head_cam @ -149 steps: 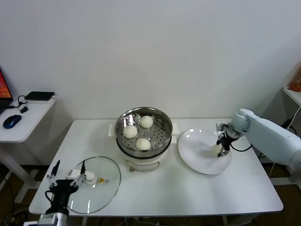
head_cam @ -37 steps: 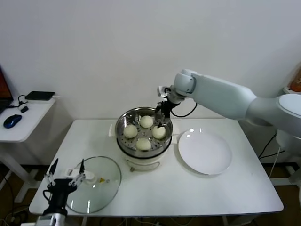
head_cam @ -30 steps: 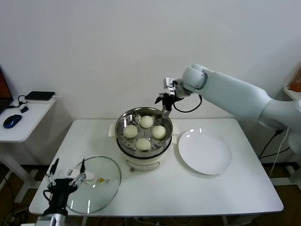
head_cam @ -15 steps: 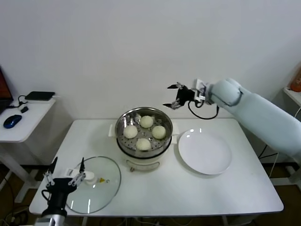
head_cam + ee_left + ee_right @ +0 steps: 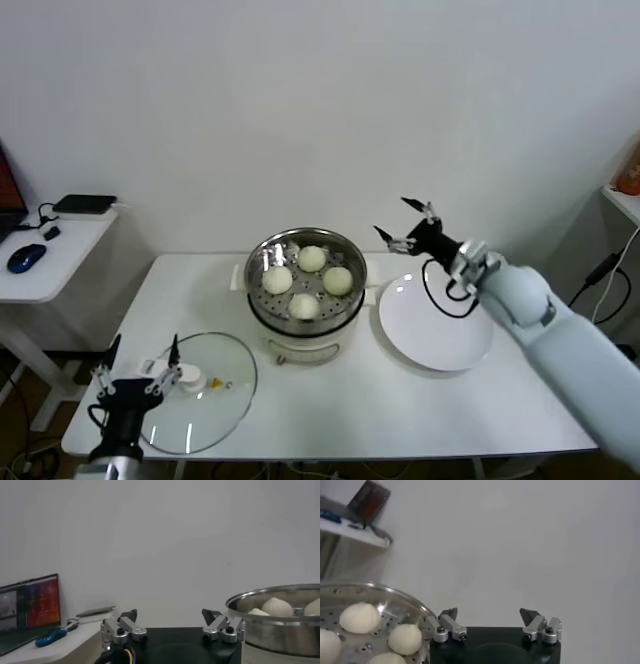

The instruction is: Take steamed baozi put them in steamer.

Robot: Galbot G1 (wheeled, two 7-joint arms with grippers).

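Several cream-white baozi [image 5: 303, 305] lie on the perforated tray of the steel steamer [image 5: 305, 232] at mid-table. My right gripper [image 5: 390, 215] hangs open and empty in the air, right of the steamer and above the far rim of the plate. In the right wrist view its gripper [image 5: 489, 612] has bare fingers, with the steamer [image 5: 380, 587] and baozi [image 5: 360, 617] off to one side. My left gripper [image 5: 145, 352] is parked open at the table's near left corner by the glass lid. The left wrist view shows that gripper [image 5: 170, 614] empty, with the steamer [image 5: 275, 625] beyond it.
A bare white plate [image 5: 435, 322] lies right of the steamer. A round glass lid [image 5: 205, 395] rests flat at the near left. A side desk [image 5: 50, 250] with a mouse [image 5: 25, 257] stands left of the table. A white wall closes the back.
My right gripper has drawn back from over the steamer, swinging right and up to above the plate's far side, and is now fully open. The baozi stay in the steamer.
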